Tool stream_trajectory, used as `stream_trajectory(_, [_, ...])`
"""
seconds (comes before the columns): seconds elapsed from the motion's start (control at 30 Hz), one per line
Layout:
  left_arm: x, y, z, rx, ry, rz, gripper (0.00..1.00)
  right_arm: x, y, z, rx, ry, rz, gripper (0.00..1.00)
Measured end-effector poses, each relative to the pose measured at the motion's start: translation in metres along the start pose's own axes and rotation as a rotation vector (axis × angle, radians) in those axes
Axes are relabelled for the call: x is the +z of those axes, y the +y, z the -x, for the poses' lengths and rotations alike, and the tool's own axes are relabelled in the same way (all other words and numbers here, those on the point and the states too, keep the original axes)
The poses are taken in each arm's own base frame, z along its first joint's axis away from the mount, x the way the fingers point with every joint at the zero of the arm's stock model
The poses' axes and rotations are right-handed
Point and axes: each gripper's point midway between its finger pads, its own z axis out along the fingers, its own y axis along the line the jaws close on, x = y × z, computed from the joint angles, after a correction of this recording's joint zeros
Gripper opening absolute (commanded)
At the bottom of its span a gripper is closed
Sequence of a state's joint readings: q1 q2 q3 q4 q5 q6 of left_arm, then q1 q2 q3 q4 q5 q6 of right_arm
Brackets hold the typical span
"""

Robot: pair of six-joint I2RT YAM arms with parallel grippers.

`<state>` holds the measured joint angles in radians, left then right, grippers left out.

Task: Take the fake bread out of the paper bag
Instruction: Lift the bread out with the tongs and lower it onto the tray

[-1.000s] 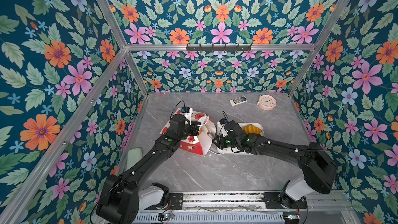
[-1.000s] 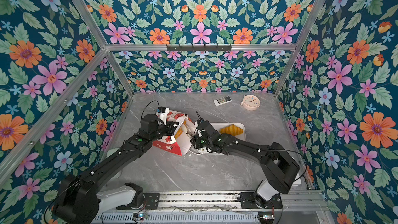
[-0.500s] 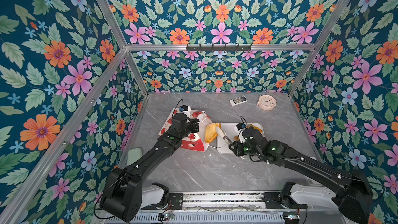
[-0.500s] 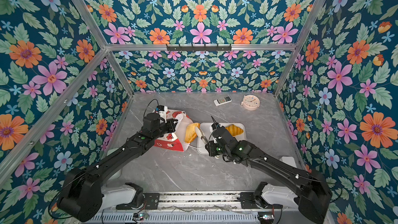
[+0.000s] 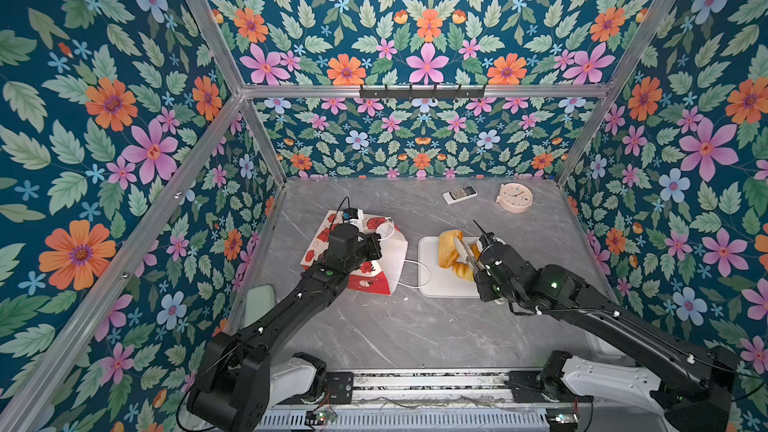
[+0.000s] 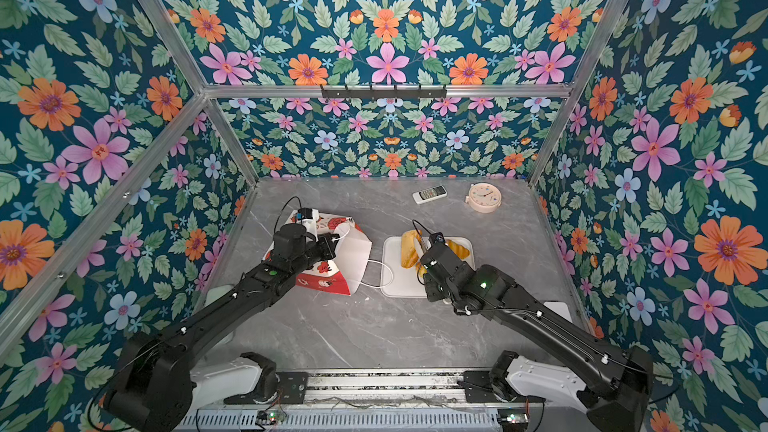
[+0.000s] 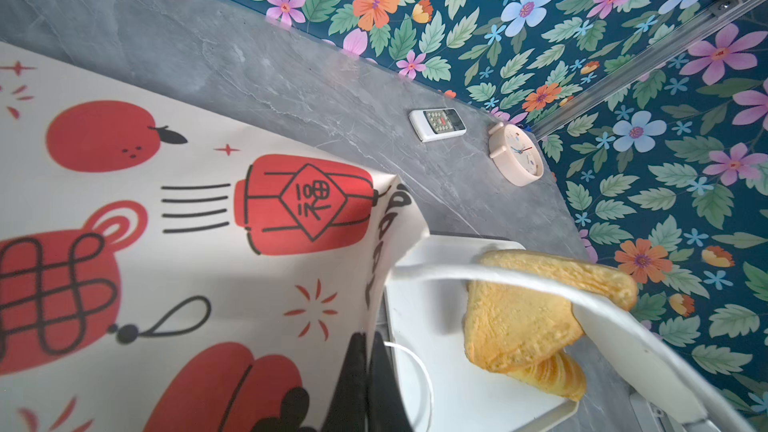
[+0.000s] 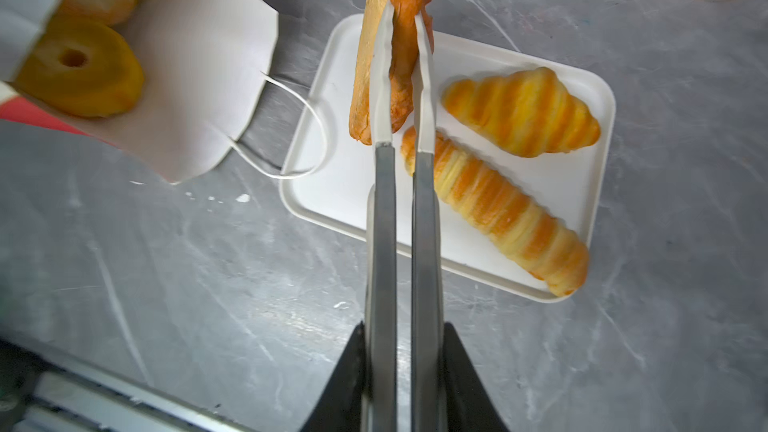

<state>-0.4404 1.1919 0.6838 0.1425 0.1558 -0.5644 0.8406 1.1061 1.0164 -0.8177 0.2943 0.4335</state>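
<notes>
**Lower the slab flat, then let go**

The right gripper, holding long metal tongs clamped on a flat golden slab of fake bread, hangs over the white rectangular tray. It is best set down on the bare part, clear of the glossy croissant and long ridged pastry stick lying there. The left gripper pinches the rim of the red-and-white paper bag, which lies on its side beside the tray. Yellow ring donuts remain inside.

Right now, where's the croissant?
The croissant lies on the white tray, right of centre in a top view, at its far right corner beside the long twisted stick.
</notes>
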Motion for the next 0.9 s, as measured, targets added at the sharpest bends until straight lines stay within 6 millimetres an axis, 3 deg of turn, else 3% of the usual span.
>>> stream_trajectory(0.23, [-0.009, -0.002, 0.002, 0.010, -0.017, -0.009, 0.00, 0.018, -0.016, 0.021, -0.165, -0.026, -0.176, 0.24])
stream_trajectory(0.43, [-0.013, -0.001, 0.001, 0.017, -0.022, -0.012, 0.00, 0.031, -0.016, 0.035, -0.262, -0.072, -0.233, 0.25])
stream_trajectory(0.63, [-0.015, 0.002, 0.001, 0.017, -0.024, -0.004, 0.00, 0.049, -0.015, 0.023, -0.340, -0.038, -0.255, 0.26])
stream_trajectory(0.9, [-0.014, 0.006, 0.000, 0.014, -0.024, 0.004, 0.00, 0.055, 0.009, 0.011, -0.424, -0.027, -0.213, 0.27])
